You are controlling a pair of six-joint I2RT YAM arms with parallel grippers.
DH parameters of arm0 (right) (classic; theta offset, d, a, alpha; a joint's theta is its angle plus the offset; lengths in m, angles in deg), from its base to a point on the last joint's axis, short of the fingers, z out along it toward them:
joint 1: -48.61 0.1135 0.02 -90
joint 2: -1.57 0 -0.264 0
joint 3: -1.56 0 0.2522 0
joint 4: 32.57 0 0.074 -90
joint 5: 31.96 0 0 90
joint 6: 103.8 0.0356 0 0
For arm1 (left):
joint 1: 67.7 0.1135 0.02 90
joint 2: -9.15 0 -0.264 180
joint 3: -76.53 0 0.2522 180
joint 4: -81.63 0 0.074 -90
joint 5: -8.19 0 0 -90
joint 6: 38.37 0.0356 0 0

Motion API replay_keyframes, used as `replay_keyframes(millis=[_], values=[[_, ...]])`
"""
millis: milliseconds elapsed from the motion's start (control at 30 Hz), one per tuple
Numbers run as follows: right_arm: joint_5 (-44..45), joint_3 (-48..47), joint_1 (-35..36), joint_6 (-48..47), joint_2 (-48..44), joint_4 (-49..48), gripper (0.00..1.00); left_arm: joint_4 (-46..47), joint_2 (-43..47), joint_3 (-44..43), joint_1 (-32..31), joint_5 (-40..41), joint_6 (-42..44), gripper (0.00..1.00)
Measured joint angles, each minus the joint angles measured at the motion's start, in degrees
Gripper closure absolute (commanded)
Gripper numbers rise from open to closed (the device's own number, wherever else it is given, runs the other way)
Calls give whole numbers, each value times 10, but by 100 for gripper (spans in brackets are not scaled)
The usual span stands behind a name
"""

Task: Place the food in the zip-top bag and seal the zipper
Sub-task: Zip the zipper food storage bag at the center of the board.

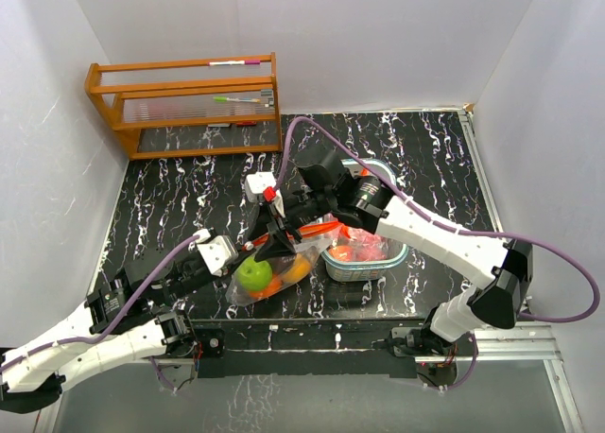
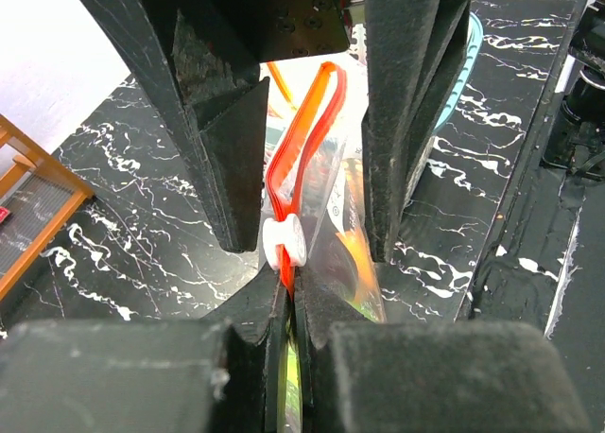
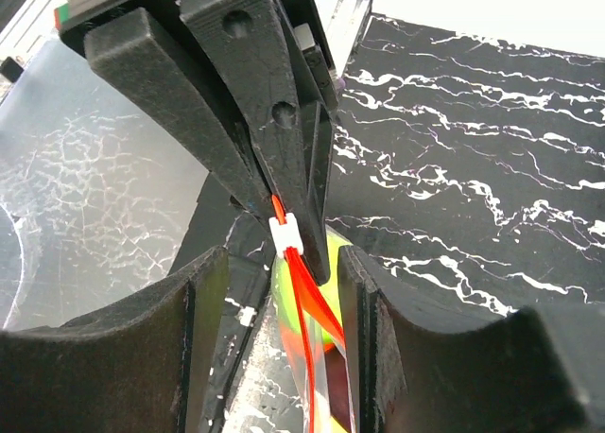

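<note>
Because the slider [image 2: 284, 242] runs only along a taut track, my left claw [image 2: 286, 305] is clamped shut on the end of the red zipper track [image 2: 304, 130], just behind the slider. This grip anchors the zip-top bag [image 2: 333, 192] and holds its mouth edge upright.

My right claw [image 3: 282, 272] stands astride the same track at the slider. Its jaws are apart, one on each side, with a gap showing on both sides. It grips nothing.

Location of the task items:
- The bag lies near the near edge of the desk [image 1: 161, 216], about midway along it.
- A green fruit [image 1: 253, 274] and orange fruits [image 1: 298, 268] sit inside the bag, at its lower end, away from the mouth.
- Red fruits [image 1: 345, 253] lie in the pale-blue basket [image 1: 405, 253], just beside the bag toward the right edge.

Beyond the slider the two halves of the track spread into a loop, so the mouth is not sealed.

Assessment: the step in hand is the seal. The right claw needs to pinch the slider and draw it away from the left claw. The anchoring grip must not slip, or the bag will follow the pull. The fruit in the basket does not mean that loading this bag is incomplete.
</note>
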Motion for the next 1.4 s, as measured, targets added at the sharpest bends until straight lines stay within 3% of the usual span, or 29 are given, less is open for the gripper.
replay_keyframes(millis=[300, 533, 967, 1067, 1233, 1400], values=[[-24, 0, 0, 3, -2, -16, 51, 0, -1, 0, 0, 4, 0, 100], [-33, -15, 0, 14, -2, -27, 61, 0, -2, 0, 0, 4, 0, 100], [-36, -24, 0, 33, 17, -37, 63, 0, -1, 0, 0, 6, 0, 100], [-36, -24, 0, 35, 21, -37, 67, 0, -1, 0, 0, 7, 0, 100], [-34, -24, 0, 36, 21, -38, 90, 0, 4, 0, 0, 10, 0, 100], [-28, -24, 0, 41, 21, -39, 92, 0, 5, 0, 0, 13, 0, 100]])
